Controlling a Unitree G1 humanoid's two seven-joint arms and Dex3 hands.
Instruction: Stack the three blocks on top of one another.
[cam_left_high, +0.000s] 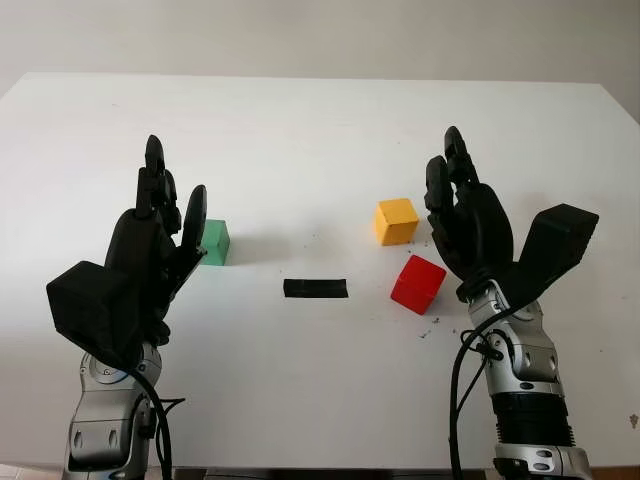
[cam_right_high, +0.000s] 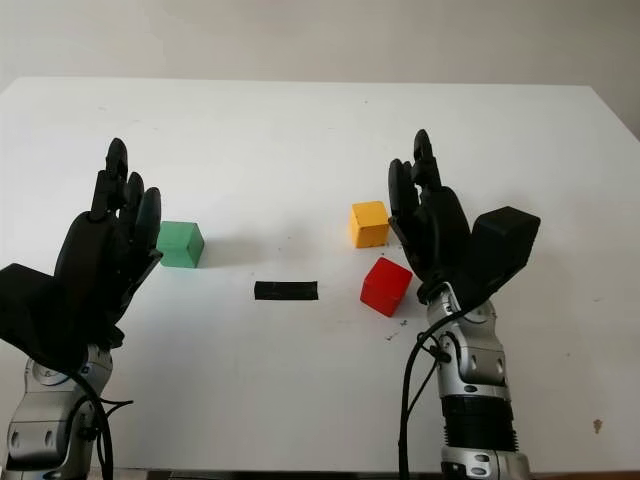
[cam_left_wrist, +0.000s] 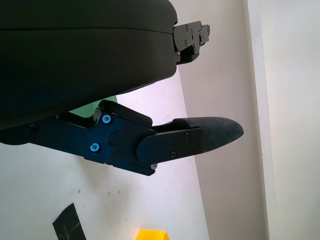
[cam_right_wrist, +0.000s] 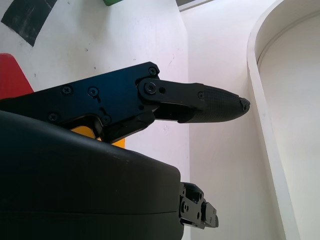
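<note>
The left hand (cam_left_high: 160, 235) is raised above the left part of the white table (cam_left_high: 300, 130), open and holding nothing, its fingers (cam_left_high: 153, 175) pointing toward the far edge. Just beside its fingertips, on the side toward the table's middle, the green block (cam_left_high: 215, 241) sits on the tabletop. The right hand (cam_left_high: 465, 215) is raised above the right part of the table, likewise open and empty, fingers pointing toward the far edge. Close to its inner side lie the other two blocks: the yellow block (cam_left_high: 396, 221) farther from the robot, and the red block (cam_left_high: 418, 284) nearer, slightly turned, the two near each other but apart. Between the green block and the red one, near the table's middle, a short strip of black tape (cam_left_high: 316, 288) lies flat. All three blocks stand singly on the table, none stacked.
</note>
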